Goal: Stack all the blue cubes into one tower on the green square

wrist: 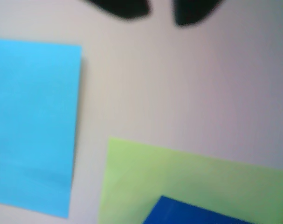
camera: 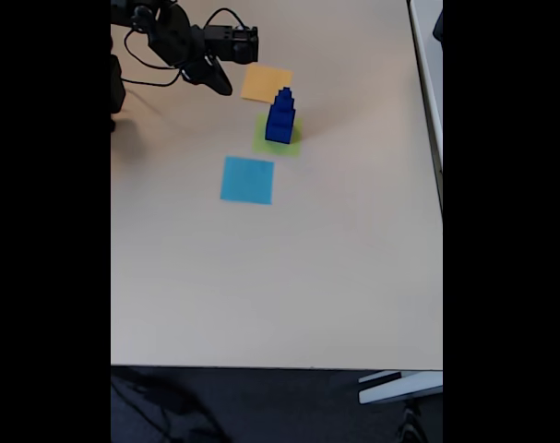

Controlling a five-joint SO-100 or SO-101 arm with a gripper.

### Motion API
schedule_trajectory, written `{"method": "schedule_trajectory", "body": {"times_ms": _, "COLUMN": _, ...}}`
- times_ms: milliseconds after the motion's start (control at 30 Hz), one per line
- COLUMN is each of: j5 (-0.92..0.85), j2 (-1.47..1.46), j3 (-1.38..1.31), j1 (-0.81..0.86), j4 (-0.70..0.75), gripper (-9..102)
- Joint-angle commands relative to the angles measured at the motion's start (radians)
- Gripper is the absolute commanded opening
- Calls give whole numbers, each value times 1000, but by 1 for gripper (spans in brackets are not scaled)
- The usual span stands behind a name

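The blue cubes stand stacked in one stepped tower, largest at the bottom, on the green square. In the wrist view a corner of the bottom blue cube shows at the lower edge on the green square. My gripper hangs to the left of the tower and clear of it, above bare table. In the wrist view its two dark fingertips enter from the top with a gap, so my gripper is open and holds nothing.
A light-blue paper square lies in front of the green one. Behind the tower lies an orange-yellow square. The arm's body and cables fill the back left corner. The pale table stretches wide toward the front.
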Motion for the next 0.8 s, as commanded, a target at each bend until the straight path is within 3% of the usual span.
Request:
{"method": "schedule_trajectory", "body": {"times_ms": 0, "j5": -23, "j2": 81, "j3": 49, "j1": -2, "j4": -54, "gripper": 0}}
{"method": "schedule_trajectory", "body": {"times_ms": 500, "j5": -83, "j2": 301, "j3": 373, "j1": -20, "j4": -239, "gripper": 0}}
{"method": "schedule_trajectory", "body": {"times_ms": 767, "j5": -221, "j2": 439, "j3": 532, "j1": -20, "j4": -347, "gripper": 0}}
